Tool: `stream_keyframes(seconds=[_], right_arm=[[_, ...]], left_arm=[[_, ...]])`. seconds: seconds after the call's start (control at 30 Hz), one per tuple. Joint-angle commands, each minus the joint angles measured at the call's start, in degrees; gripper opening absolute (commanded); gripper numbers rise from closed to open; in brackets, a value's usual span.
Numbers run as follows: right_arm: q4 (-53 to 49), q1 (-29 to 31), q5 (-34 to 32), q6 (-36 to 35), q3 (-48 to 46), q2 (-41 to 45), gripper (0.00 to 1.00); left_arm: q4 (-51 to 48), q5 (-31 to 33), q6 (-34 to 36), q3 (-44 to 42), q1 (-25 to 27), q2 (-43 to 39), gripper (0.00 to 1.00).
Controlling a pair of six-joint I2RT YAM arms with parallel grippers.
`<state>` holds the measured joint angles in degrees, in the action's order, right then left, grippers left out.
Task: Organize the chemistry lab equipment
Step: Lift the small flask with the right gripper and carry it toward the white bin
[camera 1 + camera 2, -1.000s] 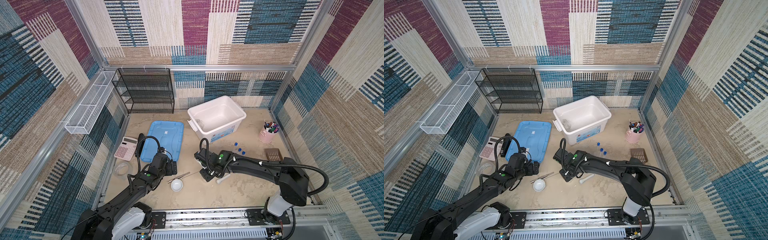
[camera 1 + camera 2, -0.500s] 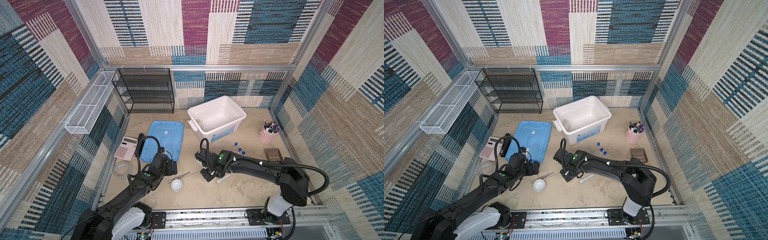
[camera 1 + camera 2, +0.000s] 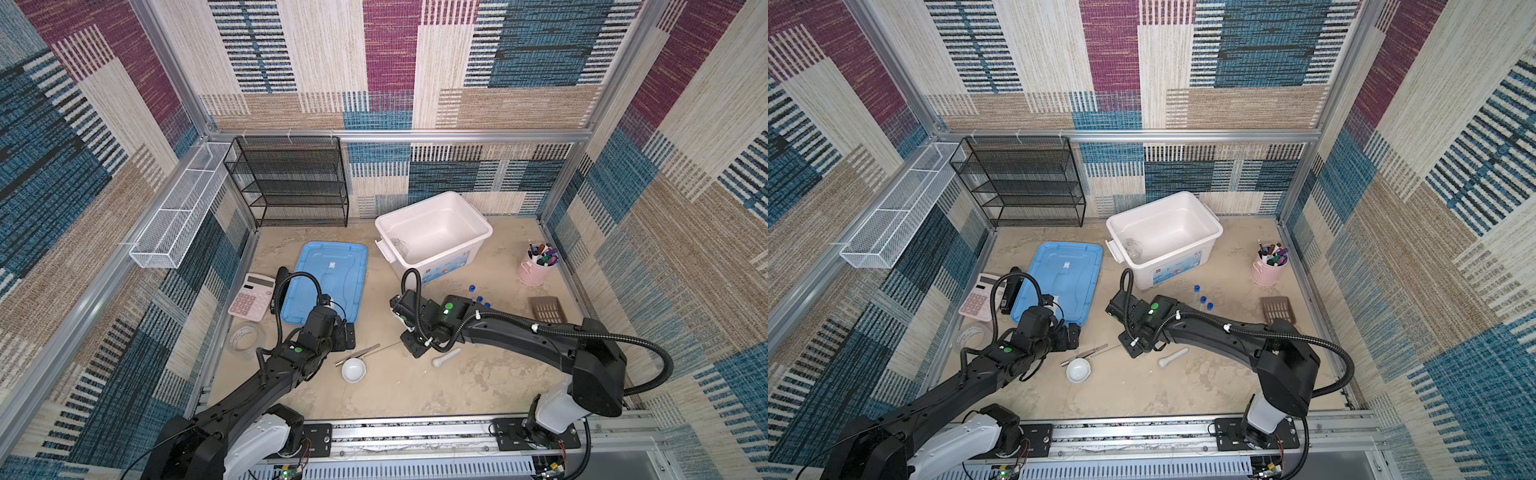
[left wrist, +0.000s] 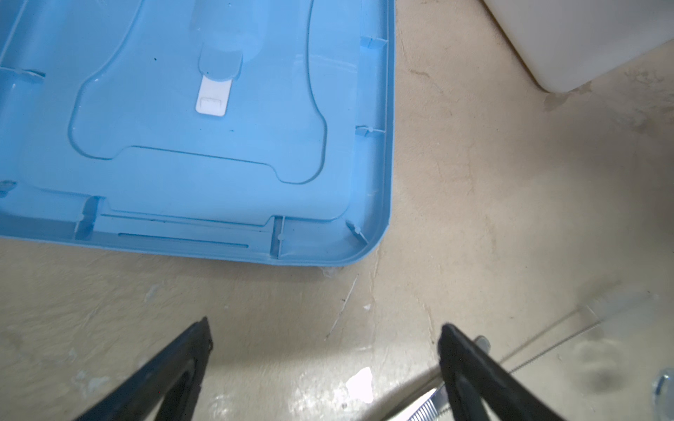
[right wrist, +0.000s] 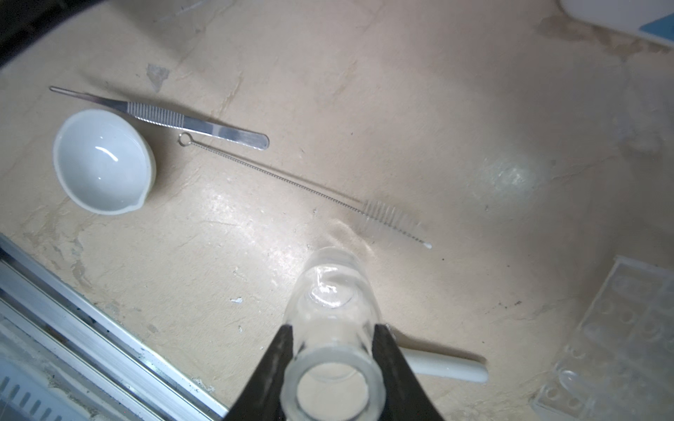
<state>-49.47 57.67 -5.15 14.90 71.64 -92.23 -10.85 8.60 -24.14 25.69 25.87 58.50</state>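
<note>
Between right jaws, clear glass vessel [image 5: 333, 310], left jaws spread

The right gripper [image 5: 332, 330] drew its fingers [image 5: 275, 364] in a little, going from a looser gap to a pinch on both sides of the small clear glass beaker [image 5: 333, 288], just beside the white pestle [image 5: 450, 366] on the bench [image 5: 401, 109].

Both top views: mounted high over the near edge, facing down toward the far wall, covering the whole table [image 3: 415, 395]. Left wrist view: close above the blue lid [image 4: 204, 153]. Right wrist view: close above the tweezers [image 5: 164, 116]. Both items recur in the top views.
</note>
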Motion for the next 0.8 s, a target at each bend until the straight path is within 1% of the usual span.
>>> stream_keyframes(seconds=[0.0,0.23,0.4,0.53,0.77], right_arm=[[-1.5,-0.1,-2.5,-0.5,2.1,0.5,0.31],[-3.5,-1.6,-3.6,-2.0,6.8,1.7,0.3],[-4.1,-4.1,-4.5,-3.6,10.4,3.0,0.3],[-4.8,-6.7,-6.4,-5.3,14.0,3.5,0.3],[-3.0,-12.1,-7.3,-9.2,20.6,2.6,0.3]], left_arm=[[1.1,-0.4,-0.7,0.8,0.2,0.6,0.99],[1.4,-0.1,-0.8,1.0,0.9,1.2,0.99],[1.6,0.1,-0.7,1.4,1.3,2.0,0.99],[1.9,0.2,-0.6,1.6,1.6,2.6,0.99],[2.5,0.0,-0.6,2.3,2.1,4.7,0.99]])
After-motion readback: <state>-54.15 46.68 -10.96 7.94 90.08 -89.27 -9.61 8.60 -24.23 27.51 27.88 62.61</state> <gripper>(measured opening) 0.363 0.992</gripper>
